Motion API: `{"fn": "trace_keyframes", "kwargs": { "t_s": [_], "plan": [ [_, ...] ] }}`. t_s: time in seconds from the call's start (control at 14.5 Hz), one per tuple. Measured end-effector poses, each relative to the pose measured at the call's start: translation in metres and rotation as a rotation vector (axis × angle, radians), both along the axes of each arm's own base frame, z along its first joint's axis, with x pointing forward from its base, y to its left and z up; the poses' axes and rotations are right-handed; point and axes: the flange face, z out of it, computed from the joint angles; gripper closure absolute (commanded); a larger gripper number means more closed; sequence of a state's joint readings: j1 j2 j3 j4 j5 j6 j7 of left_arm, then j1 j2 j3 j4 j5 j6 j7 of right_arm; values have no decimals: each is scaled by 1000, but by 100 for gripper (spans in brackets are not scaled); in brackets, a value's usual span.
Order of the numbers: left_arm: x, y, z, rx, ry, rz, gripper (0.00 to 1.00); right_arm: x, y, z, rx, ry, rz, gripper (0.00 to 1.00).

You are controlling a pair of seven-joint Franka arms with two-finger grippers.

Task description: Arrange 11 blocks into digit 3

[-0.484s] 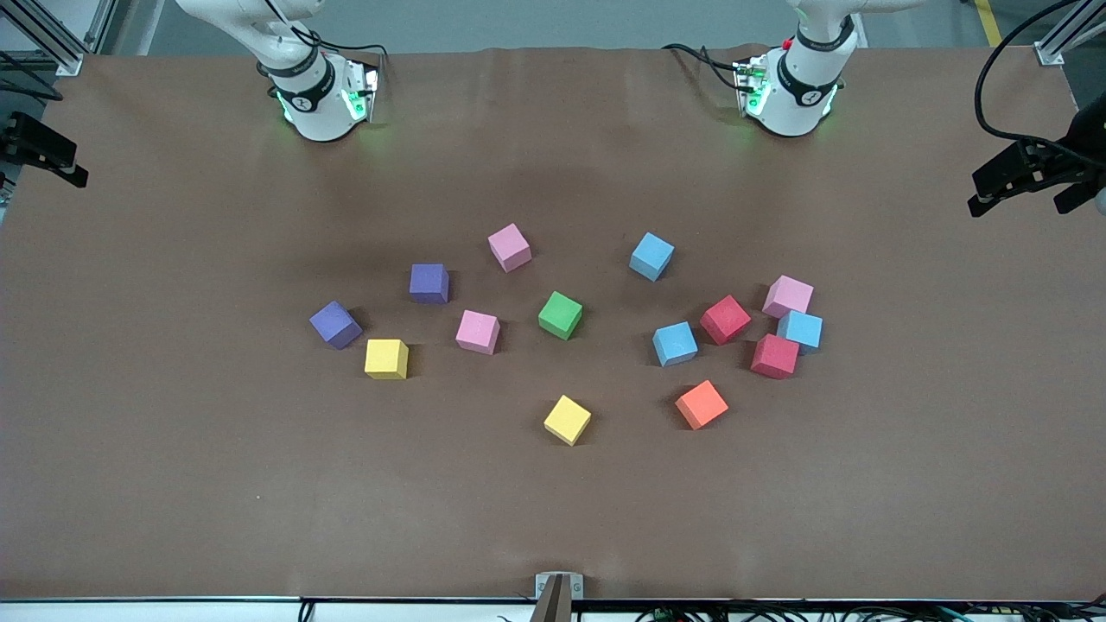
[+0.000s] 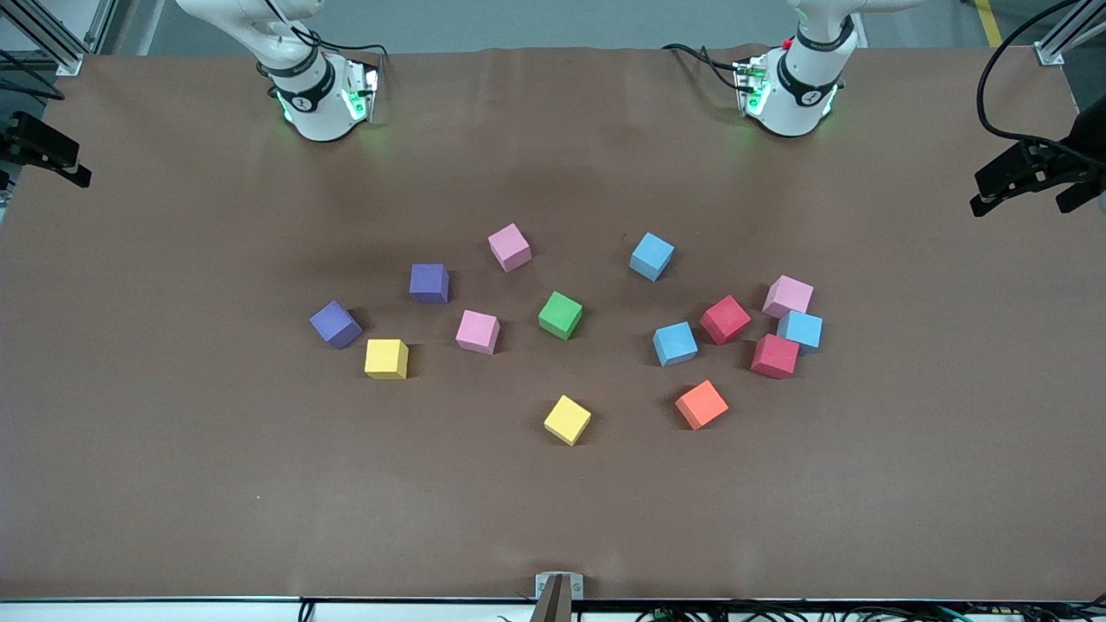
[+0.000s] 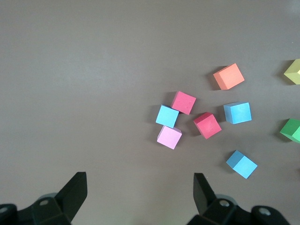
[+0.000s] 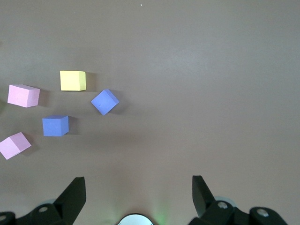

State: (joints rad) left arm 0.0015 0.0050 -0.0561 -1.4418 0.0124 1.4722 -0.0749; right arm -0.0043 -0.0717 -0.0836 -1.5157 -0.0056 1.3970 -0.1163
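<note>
No block is placed yet: the blocks (image 2: 560, 314) lie scattered mid-worktop (image 2: 173, 466), the left gripper (image 3: 140, 197) and right gripper (image 4: 138, 194) wait high above it, wide open and empty, so the next move requires descending onto one cube.

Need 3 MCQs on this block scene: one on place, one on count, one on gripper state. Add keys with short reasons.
1. Which cube lies nearest the front camera?
A. green cube
B. yellow cube
C. purple cube

2. How many light blue cubes are on the table?
A. one
B. three
C. five

3. What state is the left gripper in?
A. open, holding nothing
B. shut on a red cube
C. shut on a pink cube

Key:
1 B: the yellow cube sits lowest in the front view, below the green cube.
2 B: light blue cubes show at and.
3 A: the left gripper has its fingers spread over bare table, with nothing between them.
</note>
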Motion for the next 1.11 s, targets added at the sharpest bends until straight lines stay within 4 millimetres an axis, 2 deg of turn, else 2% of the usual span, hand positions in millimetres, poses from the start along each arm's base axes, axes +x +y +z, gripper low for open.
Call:
{"fn": "trace_keyframes", "kwargs": {
  "t_s": [0.35,0.62,0.97,1.11],
  "plan": [
    [17,-13,-28,-4,39,-23,0,0,-1,0,8,-3,-3,0],
    [27,-10,-43,-13,58,-21,0,1,-1,0,23,-7,-5,0],
    [46,-16,-85,-17,126,-41,0,1,-1,0,23,-9,-5,0],
    [50,-25,-94,-19,138,-60,0,1,-3,1,23,-14,-8,0]
  ]
}}
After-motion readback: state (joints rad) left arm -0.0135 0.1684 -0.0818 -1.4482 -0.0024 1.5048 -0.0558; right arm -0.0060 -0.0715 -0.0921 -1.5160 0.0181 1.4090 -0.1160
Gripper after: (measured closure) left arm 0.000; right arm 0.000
